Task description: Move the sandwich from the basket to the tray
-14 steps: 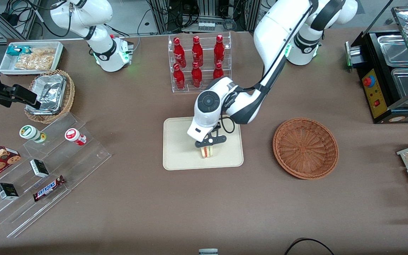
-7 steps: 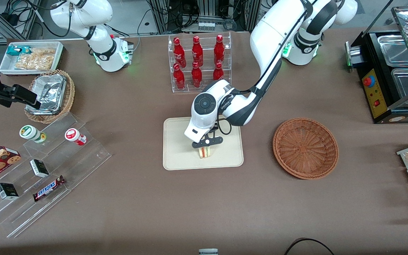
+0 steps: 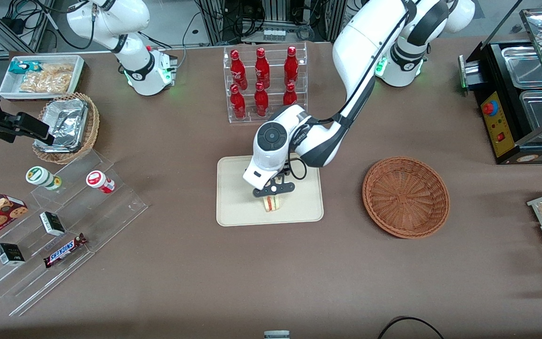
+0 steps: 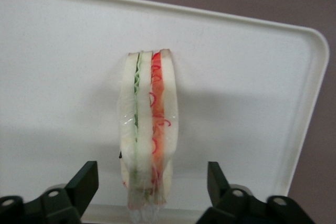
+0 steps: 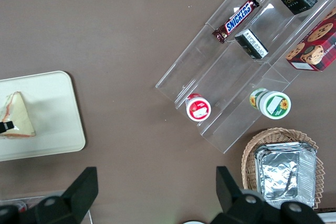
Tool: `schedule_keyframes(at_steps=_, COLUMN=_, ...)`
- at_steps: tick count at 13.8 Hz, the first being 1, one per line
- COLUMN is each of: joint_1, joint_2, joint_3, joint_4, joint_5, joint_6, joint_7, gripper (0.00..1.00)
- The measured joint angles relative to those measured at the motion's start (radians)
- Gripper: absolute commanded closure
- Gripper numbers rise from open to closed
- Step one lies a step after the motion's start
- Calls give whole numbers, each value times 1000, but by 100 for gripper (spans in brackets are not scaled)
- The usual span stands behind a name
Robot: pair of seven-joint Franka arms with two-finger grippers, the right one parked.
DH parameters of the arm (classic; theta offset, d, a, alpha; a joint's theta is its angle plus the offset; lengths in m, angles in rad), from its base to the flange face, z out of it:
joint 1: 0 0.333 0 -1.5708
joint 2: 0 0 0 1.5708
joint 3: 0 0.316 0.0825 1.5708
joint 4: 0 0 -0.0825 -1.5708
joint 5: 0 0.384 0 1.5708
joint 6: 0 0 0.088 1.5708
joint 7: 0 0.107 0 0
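Now the sandwich (image 4: 148, 129) is standing on its edge on the tray (image 3: 238, 207), w/ the red, orange and green filling layers facing the wrist camera. The gripper (image 3: 273, 189) is hovering directly over it, jaws spread wide: in the wrist view each fingertip (image 4: 84, 184) is sitting clear of the bread, w/ a visible gap on both sides, so nothing is being held. The basket (image 3: 405, 196) is lying empty on the worktop, well apart from the tray, toward the working arm's end.

Progress, as judged from this layout: transfer is essentially done, i.e. the sandwich is out of the basket, resting on the tray, and released. What is remaining appears to be only the arm's lift-off and retreat. One risk: the wedge is balancing upright on a narrow edge, so a finger brushing it during lift-off could be tipping it over, though it would likely be landing inside the tray rim.
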Motion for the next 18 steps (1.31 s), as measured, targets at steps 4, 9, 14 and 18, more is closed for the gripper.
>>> schedule_keyframes(at_steps=4, joint_1=6, joint_2=-104, joint_3=12, joint_4=9, joint_5=14, joint_6=-142, joint_7=0, gripper=0)
schedule_keyframes(at_steps=9, joint_1=94, joint_2=-178, joint_3=26, joint_4=-2, joint_5=24, joint_6=-342, joint_7=5, gripper=0)
schedule_keyframes(at_steps=14, joint_1=287, joint_2=-330, joint_3=30, joint_4=-156, joint_5=30, joint_6=-400, joint_7=318, gripper=0)
schedule_keyframes(at_steps=18, joint_1=442, joint_2=-490, joint_3=32, joint_4=-272, joint_5=30, joint_6=-474, joint_7=570, gripper=0)
